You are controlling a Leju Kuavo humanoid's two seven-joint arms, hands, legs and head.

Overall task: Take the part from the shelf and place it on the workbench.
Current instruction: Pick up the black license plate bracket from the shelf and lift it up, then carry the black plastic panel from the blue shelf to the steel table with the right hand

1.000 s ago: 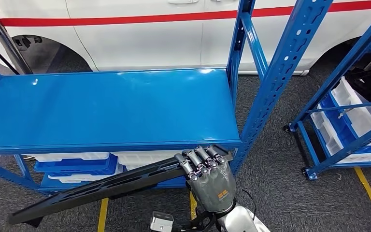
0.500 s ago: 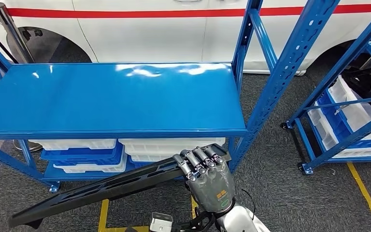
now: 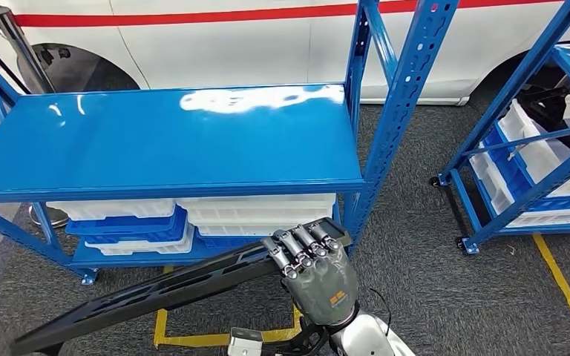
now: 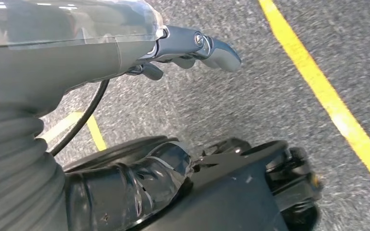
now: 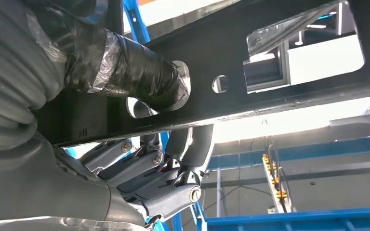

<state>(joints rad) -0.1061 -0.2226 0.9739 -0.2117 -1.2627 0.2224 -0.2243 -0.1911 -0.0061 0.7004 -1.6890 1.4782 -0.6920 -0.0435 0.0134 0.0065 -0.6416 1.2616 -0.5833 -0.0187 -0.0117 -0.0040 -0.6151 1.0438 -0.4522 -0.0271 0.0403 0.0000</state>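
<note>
— Grey carpet (image 3: 430, 274) with yellow lines (image 3: 564, 285) lies under us, and a blue shelf (image 3: 171, 141) stands ahead. Where do we have the part?

— We hold the long black part (image 3: 156, 293) in our right hand (image 3: 315, 271), low in front of the shelf and apart from it. It slants down from the hand toward our left, its far end well above the floor. In the right wrist view the fingers (image 5: 144, 168) curl over one edge of the part (image 5: 270, 62) and the thumb goes through one of the cut-out holes.

— And our left hand?

— Our left hand (image 4: 188, 45) hangs over the carpet with nothing in it. We see its fingers (image 4: 219, 48) only partly there, but the hand is open.

— What else do we see?

— White and blue bins (image 3: 193, 219) are stacked on the shelf's lower level. Behind it stands a white car (image 3: 230, 44) with a red stripe. A second blue rack (image 3: 534, 170) with bins is on our right.
</note>
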